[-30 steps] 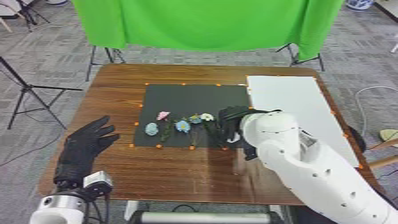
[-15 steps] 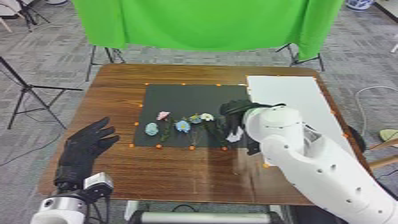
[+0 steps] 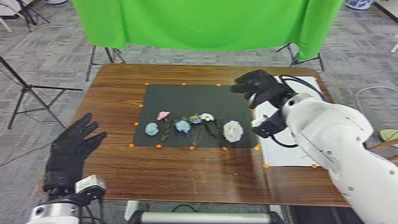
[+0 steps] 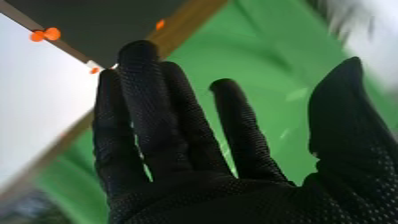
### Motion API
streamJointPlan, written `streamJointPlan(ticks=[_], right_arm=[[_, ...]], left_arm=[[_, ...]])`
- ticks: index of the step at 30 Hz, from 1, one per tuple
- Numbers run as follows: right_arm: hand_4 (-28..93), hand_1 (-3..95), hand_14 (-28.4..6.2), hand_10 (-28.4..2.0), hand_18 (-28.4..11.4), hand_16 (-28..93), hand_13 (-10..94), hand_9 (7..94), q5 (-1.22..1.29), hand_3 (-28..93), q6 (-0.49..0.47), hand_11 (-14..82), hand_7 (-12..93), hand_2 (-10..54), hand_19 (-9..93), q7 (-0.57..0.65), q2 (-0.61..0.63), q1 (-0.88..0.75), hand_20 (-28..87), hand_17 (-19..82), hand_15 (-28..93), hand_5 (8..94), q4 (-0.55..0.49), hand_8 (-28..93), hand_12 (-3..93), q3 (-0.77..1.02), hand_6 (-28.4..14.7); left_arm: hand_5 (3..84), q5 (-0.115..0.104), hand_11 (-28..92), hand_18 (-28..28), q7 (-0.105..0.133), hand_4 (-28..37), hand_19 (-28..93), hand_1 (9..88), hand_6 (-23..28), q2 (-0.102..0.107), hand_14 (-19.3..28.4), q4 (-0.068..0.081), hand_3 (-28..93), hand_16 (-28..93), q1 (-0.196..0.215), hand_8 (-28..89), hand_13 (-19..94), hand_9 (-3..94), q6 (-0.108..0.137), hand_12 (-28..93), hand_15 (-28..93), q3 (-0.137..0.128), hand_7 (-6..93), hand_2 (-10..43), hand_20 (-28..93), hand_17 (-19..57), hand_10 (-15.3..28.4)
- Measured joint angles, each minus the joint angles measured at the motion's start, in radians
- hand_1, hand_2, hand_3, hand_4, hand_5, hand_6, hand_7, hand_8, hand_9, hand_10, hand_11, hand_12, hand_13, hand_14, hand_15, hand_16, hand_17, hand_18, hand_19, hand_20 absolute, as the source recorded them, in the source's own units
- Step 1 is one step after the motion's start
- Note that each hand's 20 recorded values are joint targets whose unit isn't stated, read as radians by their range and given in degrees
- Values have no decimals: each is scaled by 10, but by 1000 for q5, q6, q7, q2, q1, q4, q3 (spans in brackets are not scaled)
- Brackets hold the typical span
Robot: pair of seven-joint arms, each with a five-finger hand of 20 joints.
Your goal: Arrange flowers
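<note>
In the head view, several flowers lie on the black mat [image 3: 191,95]: a light blue one [image 3: 151,129], a pink one [image 3: 163,115], a blue one [image 3: 183,126], a small white one [image 3: 207,117] and a large white one [image 3: 233,131] at the right. My right hand [image 3: 259,87] is over the border between the mat and the white sheet, above and beyond the flowers. In the right wrist view the right hand [image 4: 178,165] is open and empty, fingers straight. My left hand [image 3: 75,145] is open at the table's left side, away from the flowers.
A white sheet [image 3: 293,154] lies beside the mat on the brown table [image 3: 169,175], with orange markers around both. A green cloth [image 3: 204,25] hangs beyond the far edge. A tripod [image 3: 31,90] stands on the floor at the left.
My right hand has moved away from the near part of the mat toward the far right, leaving the large white flower on the mat. The left hand has shifted slightly left.
</note>
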Motion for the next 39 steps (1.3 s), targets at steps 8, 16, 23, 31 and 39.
streamJointPlan(ticks=[8,16,23,31,39], right_arm=[[-273,163,-230,-202,-266,80,390,464,272,916,391,165,220,70,533,-167,48,-136,130,81,364,415,4,-160,123,66,-22],[-281,159,-225,-184,-255,111,363,436,514,922,583,146,228,70,497,-362,89,-233,141,62,307,395,22,-168,124,124,-7],[-282,156,-220,-185,-249,125,372,452,674,921,478,159,235,77,492,-450,97,-309,157,61,327,390,45,-170,128,248,-1],[-283,156,-219,-181,-246,123,372,453,674,926,442,161,235,76,483,-461,96,-402,166,59,322,383,44,-172,126,336,5],[-283,154,-218,-180,-243,126,379,461,720,927,428,163,235,79,479,-519,99,-454,172,59,325,382,55,-171,126,355,7]], left_arm=[[362,-2,223,235,0,-235,595,222,81,-8,241,-1,806,-88,28,-96,246,311,4,76,457,-54,124,64,-58,-87,169],[359,-4,219,238,-18,-244,575,214,74,-14,243,23,810,-75,2,-92,251,325,-61,78,445,-118,119,56,-43,-92,168],[362,-66,238,249,-36,-238,571,217,78,-12,248,42,812,-74,-14,-90,259,339,-132,87,462,-211,116,48,-33,-94,179],[368,-129,231,252,-42,-233,563,216,81,-15,249,60,815,-76,-15,-88,265,341,-174,86,457,-255,111,41,-29,-94,177],[374,-140,242,269,-29,-225,623,223,86,-20,259,72,811,-69,-3,-83,281,352,-174,95,482,-261,111,40,-5,-70,184]])
